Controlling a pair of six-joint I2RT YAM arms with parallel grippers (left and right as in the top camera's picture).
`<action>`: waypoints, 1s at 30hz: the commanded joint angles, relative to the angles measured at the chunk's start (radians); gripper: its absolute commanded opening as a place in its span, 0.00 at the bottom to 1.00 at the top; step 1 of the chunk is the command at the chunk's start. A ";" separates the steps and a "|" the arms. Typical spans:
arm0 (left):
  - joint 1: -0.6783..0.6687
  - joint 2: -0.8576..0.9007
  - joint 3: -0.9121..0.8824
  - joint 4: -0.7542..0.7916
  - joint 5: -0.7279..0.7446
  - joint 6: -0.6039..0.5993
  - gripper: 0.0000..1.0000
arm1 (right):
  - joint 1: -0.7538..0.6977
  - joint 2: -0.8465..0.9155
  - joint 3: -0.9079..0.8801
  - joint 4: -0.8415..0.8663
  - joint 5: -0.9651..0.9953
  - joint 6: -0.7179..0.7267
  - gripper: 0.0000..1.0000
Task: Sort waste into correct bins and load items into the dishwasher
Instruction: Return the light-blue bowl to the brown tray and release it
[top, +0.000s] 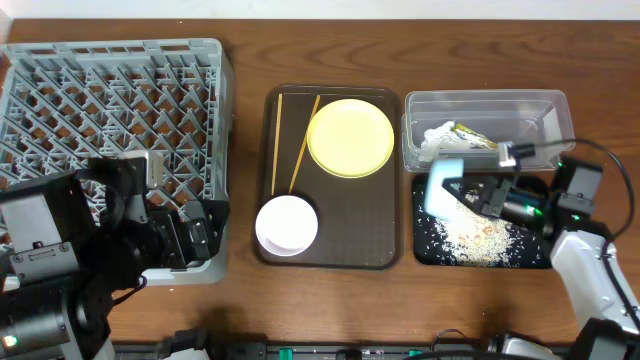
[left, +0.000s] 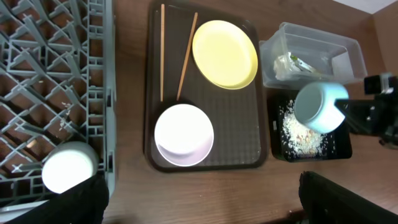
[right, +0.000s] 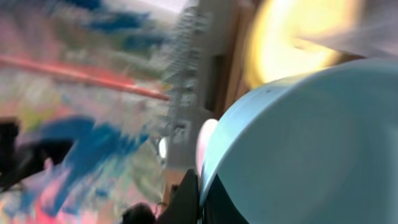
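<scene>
Light-blue bowl (top: 443, 187), likely rigid, light and slick, is pinched at its rim by the right gripper (top: 480, 196) over the black tray (top: 532, 256); the left gripper (top: 196, 232) jaws' spread cannot be told

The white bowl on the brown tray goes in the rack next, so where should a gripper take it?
Pinch the rim of the white bowl from straight above, one finger inside, one outside: it sits upright, mouth up. Probably best on the side toward the open middle of the brown tray; elsewhere the rim crowds the tray wall.
</scene>
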 joint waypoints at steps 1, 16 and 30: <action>-0.003 0.000 0.016 0.001 0.006 0.017 0.98 | 0.116 -0.061 0.035 0.083 -0.097 0.089 0.01; -0.003 0.000 0.016 0.001 0.006 0.017 0.98 | 0.974 -0.059 0.174 -0.159 1.338 0.078 0.01; -0.003 0.000 0.016 0.001 0.006 0.017 0.98 | 1.028 0.145 0.302 -0.238 1.229 -0.057 0.54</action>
